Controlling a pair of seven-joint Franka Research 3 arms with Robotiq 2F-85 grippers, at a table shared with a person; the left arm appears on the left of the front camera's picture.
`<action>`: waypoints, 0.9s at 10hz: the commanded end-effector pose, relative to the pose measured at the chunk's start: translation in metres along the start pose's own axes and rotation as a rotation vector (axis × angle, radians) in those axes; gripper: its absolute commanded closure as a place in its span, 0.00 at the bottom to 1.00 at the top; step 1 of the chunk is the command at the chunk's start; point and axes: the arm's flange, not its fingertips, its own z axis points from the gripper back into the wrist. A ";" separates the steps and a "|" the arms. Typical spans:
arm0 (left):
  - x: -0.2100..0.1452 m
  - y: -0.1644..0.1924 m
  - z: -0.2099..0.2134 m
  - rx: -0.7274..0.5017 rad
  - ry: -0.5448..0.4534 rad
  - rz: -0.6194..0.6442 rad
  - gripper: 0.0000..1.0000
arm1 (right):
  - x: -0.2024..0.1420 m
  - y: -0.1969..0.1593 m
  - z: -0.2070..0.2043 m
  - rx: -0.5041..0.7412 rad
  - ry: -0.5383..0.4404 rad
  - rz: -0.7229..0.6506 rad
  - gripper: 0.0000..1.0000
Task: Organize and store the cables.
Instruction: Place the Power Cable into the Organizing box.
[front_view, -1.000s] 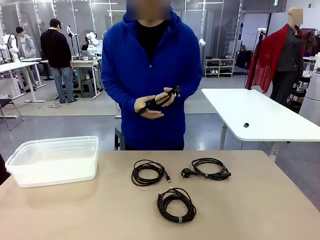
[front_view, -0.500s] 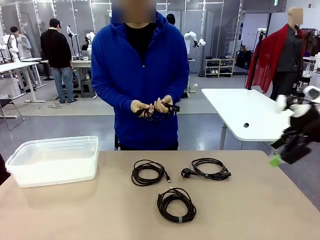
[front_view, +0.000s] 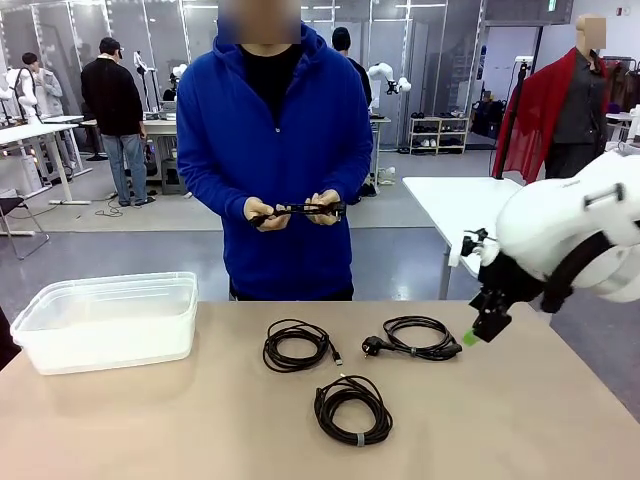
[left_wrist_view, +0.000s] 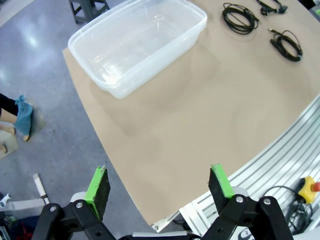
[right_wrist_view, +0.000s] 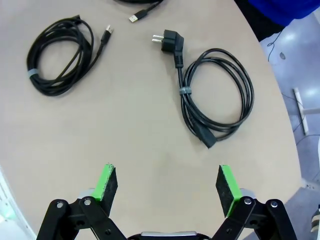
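The right hand (front_view: 472, 336) is the one placed for the next pick. It hangs at the right end of the power cord (front_view: 412, 350), with its two green-padded fingers spread wide and nothing between them.

In its wrist view, the right hand (right_wrist_view: 168, 182) looks down on bare bench (right_wrist_view: 125, 135). The power cord (right_wrist_view: 186, 100) lies just ahead and a little toward the right-side finger. That coil is an oval, and its long axis runs on a slant from the wall plug at the far end down to the socket end nearest the fingers. A small band ties the strands along one long side. How high the fingers stand above the bench is hard to judge, but they appear to be clear of the cord.

Two more coils lie further toward the robot's left: a near coil (front_view: 352, 437) and a middle coil (front_view: 268, 347). The person at the far side holds a fourth cable (front_view: 298, 209) stretched between both hands.

The left hand (left_wrist_view: 159, 185) is also spread and empty. It hovers over the near-left edge of the bench, well apart from every coil, with bare bench between it and them.

I judge that the right hand needs only a short advance, and a turn to set its fingers across the banded strands.
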 end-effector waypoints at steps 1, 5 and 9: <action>0.001 -0.001 0.000 0.007 0.011 -0.002 0.00 | 0.005 -0.005 -0.026 -0.025 -0.024 0.057 0.00; 0.001 -0.001 0.000 0.007 0.011 -0.002 0.00 | 0.009 -0.004 -0.058 0.007 -0.012 0.076 0.00; 0.001 -0.001 0.000 0.007 0.011 -0.002 0.00 | 0.014 0.002 -0.052 0.016 0.018 0.055 0.00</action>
